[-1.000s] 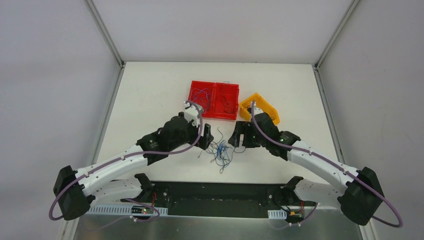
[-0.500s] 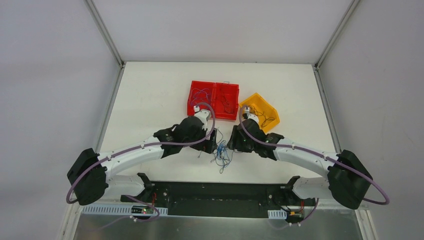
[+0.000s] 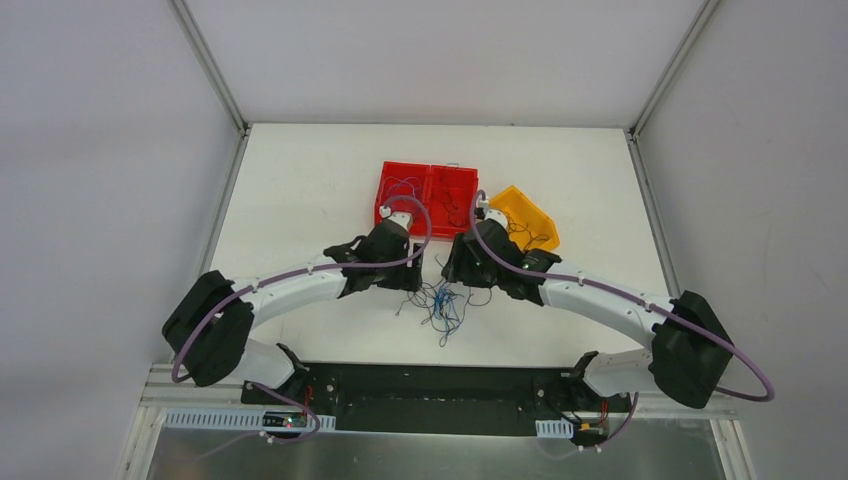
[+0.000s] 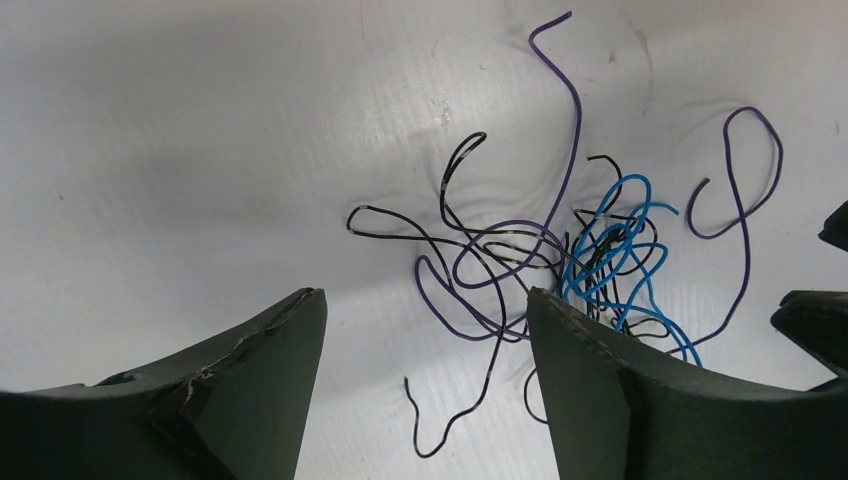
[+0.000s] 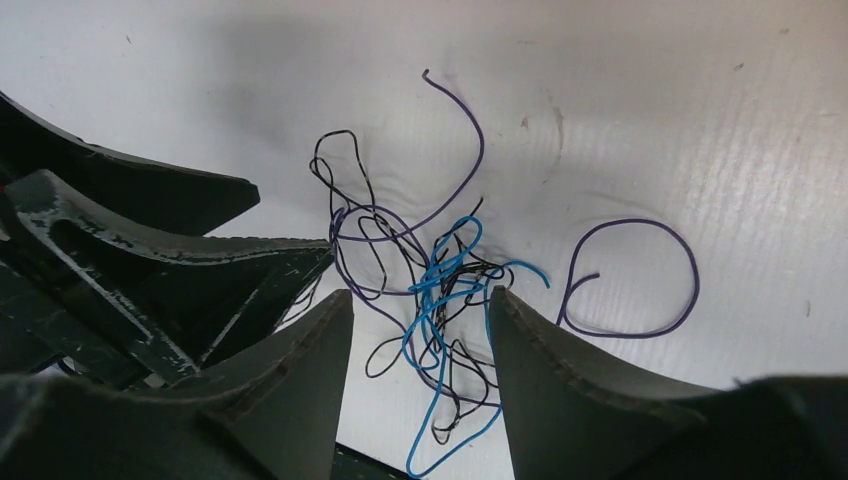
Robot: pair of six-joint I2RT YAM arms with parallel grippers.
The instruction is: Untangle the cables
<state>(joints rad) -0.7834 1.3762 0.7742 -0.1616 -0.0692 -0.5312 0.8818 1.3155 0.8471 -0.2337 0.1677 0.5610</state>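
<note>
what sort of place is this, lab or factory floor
Probably a robot lab test cell: a white table boxed in by plain panels, a left arm and right arm bolted at its near edge, and a red bin and yellow bin near tangled cables.

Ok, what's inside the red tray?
Thin wires in both halves of the red tray: bluish on the left, dark ones on the right. The left arm covers the near-left corner, so whatever lies there is hidden.
</note>
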